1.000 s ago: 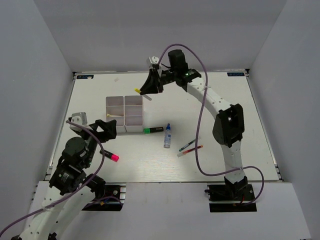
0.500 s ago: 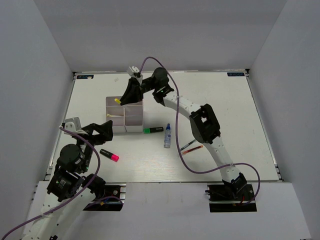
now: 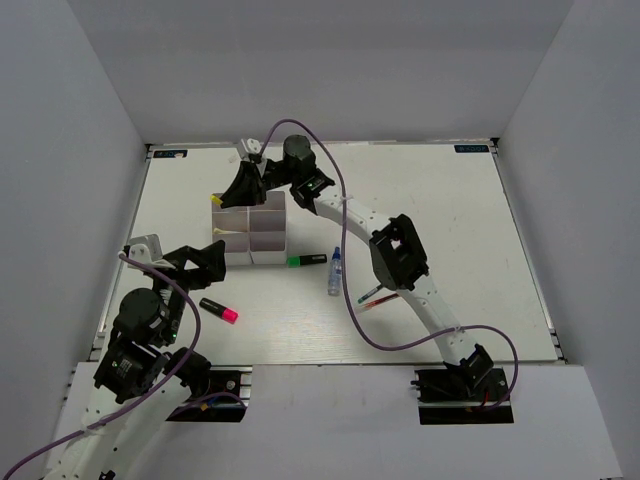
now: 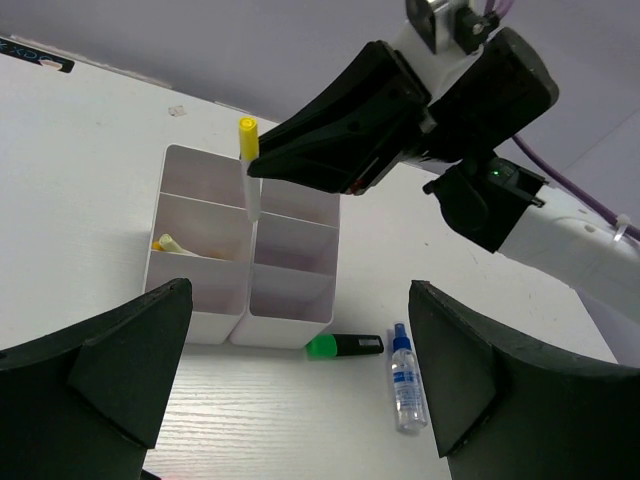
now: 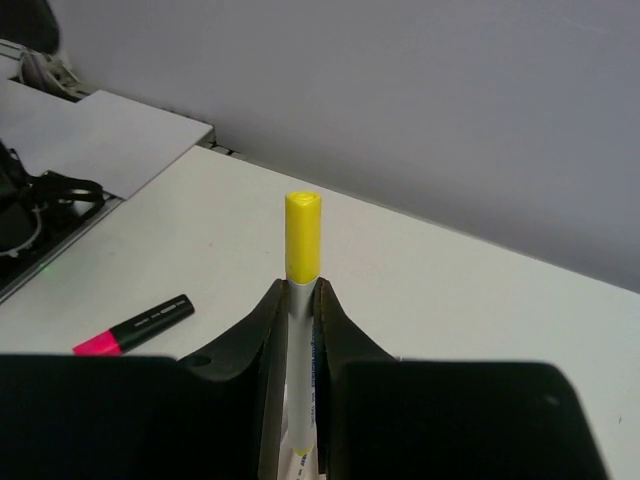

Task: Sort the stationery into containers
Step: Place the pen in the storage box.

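Pale surface (image 3: 450, 220): the right tool (image 3: 228, 197), clamped on an upright thin white pen with a yellow cap (image 4: 247, 140), has swung leftward. The white divided tray's (image 3: 250, 256) far-left compartments now sit beneath it. The left tool (image 3: 212, 262) hovers beside the tray, jaws wide apart.

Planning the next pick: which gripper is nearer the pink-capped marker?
Left. The left gripper hangs open just beyond the marker, toward the tray. The right gripper is farther off, over the tray's far-left corner, shut on a yellow-capped pen.
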Motion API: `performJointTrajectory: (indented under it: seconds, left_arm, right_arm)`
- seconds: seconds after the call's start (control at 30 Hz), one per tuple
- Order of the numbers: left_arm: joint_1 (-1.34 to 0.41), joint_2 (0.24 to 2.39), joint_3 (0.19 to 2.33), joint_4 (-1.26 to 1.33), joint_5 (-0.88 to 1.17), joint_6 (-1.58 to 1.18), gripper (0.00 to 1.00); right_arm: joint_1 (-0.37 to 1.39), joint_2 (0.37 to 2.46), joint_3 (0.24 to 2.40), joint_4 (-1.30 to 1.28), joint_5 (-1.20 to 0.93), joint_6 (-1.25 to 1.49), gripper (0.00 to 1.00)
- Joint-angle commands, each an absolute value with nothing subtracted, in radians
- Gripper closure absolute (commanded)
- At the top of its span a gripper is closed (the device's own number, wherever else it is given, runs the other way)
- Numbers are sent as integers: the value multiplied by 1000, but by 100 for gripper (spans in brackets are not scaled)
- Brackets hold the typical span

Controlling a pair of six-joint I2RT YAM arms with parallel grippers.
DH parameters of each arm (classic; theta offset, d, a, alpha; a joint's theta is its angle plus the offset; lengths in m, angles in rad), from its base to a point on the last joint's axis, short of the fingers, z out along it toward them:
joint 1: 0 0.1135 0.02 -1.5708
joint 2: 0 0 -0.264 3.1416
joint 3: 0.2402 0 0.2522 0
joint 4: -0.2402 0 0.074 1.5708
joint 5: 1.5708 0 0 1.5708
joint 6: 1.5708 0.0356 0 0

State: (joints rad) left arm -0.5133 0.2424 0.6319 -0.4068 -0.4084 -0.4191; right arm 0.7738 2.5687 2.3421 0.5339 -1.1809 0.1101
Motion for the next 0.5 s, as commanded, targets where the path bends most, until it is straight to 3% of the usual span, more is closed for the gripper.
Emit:
performJointTrajectory:
  seconds: [0.0, 0.43, 0.47]
  left_arm:
    - [-508, 235, 629, -390, -393, -411, 2]
    - [-508, 225, 629, -390, -374, -411, 2]
    - [-508, 225, 629, -390, -374, -411, 2]
  right_arm:
    - [775, 2606, 2388, 517, -1118, 40, 100]
    - [781, 2671, 2407, 551, -1035, 25, 100]
    - [781, 2671, 2407, 540, -1035, 3, 84]
